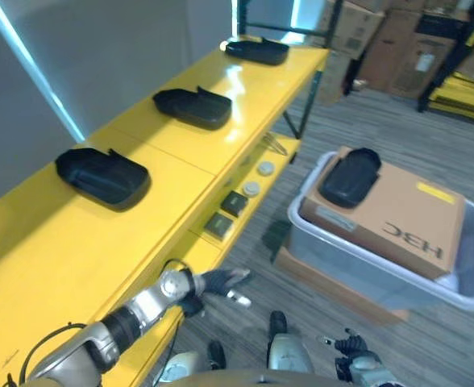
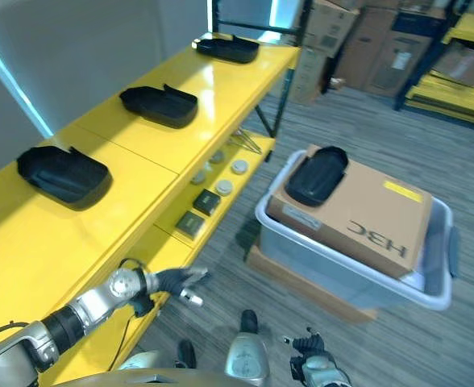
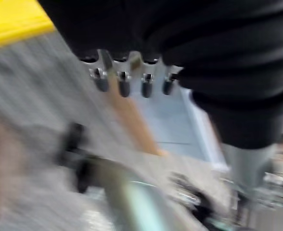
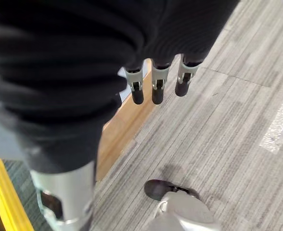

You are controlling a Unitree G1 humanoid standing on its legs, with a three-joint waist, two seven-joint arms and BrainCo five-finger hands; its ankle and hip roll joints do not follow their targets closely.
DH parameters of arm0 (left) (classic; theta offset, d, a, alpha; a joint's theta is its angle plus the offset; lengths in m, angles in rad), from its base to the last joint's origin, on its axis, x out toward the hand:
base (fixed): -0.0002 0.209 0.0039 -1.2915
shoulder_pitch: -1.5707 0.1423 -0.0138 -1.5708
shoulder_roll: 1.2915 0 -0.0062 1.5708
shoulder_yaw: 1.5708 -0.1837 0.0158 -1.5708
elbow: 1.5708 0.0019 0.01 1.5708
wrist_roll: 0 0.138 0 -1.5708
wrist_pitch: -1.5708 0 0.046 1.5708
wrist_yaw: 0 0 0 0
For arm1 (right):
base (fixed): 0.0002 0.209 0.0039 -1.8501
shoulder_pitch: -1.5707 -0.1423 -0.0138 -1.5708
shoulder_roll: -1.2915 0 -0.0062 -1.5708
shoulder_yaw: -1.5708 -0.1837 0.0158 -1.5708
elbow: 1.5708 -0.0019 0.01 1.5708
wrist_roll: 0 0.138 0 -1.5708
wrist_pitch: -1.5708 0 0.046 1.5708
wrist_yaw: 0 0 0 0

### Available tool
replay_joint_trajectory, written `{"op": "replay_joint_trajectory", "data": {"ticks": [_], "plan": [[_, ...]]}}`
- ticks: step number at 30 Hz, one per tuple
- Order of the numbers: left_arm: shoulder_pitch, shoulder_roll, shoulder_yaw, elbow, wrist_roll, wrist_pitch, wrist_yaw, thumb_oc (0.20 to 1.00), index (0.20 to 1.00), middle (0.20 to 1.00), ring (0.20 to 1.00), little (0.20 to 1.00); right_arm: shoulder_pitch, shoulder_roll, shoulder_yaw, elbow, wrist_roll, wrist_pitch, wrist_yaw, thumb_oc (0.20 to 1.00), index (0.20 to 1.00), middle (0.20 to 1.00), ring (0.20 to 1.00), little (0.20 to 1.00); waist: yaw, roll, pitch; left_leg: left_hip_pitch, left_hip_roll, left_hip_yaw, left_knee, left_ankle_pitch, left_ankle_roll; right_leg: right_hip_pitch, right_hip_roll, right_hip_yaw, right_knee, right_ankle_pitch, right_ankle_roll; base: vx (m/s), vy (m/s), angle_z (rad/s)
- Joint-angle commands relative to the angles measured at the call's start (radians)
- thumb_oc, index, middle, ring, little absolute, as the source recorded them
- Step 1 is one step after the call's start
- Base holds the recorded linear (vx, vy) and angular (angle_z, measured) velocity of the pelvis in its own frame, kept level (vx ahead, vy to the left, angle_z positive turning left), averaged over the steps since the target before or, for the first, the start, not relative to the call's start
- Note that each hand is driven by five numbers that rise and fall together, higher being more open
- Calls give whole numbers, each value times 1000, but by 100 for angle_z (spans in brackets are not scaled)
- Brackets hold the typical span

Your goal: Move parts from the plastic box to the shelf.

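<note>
Part [image 1: 349, 178] lies on carton [image 1: 398, 216] in box [image 1: 463, 294]; three on shelf [image 1: 180, 173]. Left robot hand [image 1: 218, 284] released, empty; right robot hand [image 1: 351, 352] low, released. Reach squarely over part, grip its edges.

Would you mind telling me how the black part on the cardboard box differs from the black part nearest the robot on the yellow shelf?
The part on the cardboard box lies on the box inside the plastic box, while the nearest shelf part lies on the yellow shelf. The boxed part and the shelf part each show a hollow, open side. Both are black, alike in shape, and no hand touches either.
</note>
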Motion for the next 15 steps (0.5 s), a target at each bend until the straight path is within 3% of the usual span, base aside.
{"op": "replay_joint_trajectory", "data": {"ticks": [1, 4, 5, 7, 9, 14, 15], "plan": [[66, 4, 71, 49, 132, 3, 181, 1000, 1000, 1000, 1000, 1000, -28, -9, 30, -23, -46, -36, 0, 1000, 1000, 1000, 1000, 1000, 35, -29, -37, 19, -31, -109, 34, -120, -20, 42, -40, -13, -79, 152, 13, -79, -51, -81], [122, -40, 169, 280, 134, 29, 346, 1000, 1000, 1000, 1000, 1000, -32, 20, 33, -11, -69, -23, 0, 1000, 1000, 1000, 1000, 1000, 69, -29, -48, 1, -16, -91, 7, -88, -19, 85, -41, -66, -59, 94, -11, -74, -95, -47], [122, -40, 169, 281, 134, 28, 347, 1000, 1000, 1000, 1000, 1000, -32, 19, 33, -11, -69, -23, 0, 1000, 1000, 1000, 1000, 1000, 69, -28, -47, 1, -16, -91, 7, -88, -19, 86, -41, -66, -59, 94, -12, -98, -165, -38], [161, -70, 280, 408, 122, 14, 463, 1000, 1000, 1000, 1000, 1000, -35, 59, 37, 13, -90, -27, 0, 1000, 1000, 1000, 1000, 1000, 111, -44, -47, -22, -2, -71, -2, -67, -44, 144, -28, -131, -177, 82, -17, -63, -216, -38], [181, -80, 319, 435, 99, 25, 490, 1000, 1000, 1000, 1000, 1000, -31, 78, 39, 15, -86, -24, -1, 1000, 1000, 1000, 1000, 1000, 120, -48, -45, -13, 1, -67, -17, -62, -50, 156, -23, -142, -206, 84, -14, 24, -195, -57], [243, -103, 410, 490, 111, -32, 542, 1000, 1000, 1000, 1000, 1000, -2, 98, 37, 3, -102, 7, 35, 1000, 1000, 1000, 1000, 1000, 115, -46, -57, 22, 29, -50, -83, -25, -90, 201, 25, -155, -282, 40, -33, 72, -188, -20], [264, -122, 449, 497, 75, -54, 553, 1000, 1000, 1000, 1000, 1000, 17, 92, 35, 13, -121, -16, 64, 1000, 1000, 1000, 1000, 1000, 106, -52, -68, 36, 33, -54, -82, -34, -105, 223, 49, -124, -335, 45, -46, 115, -144, -13]]}}
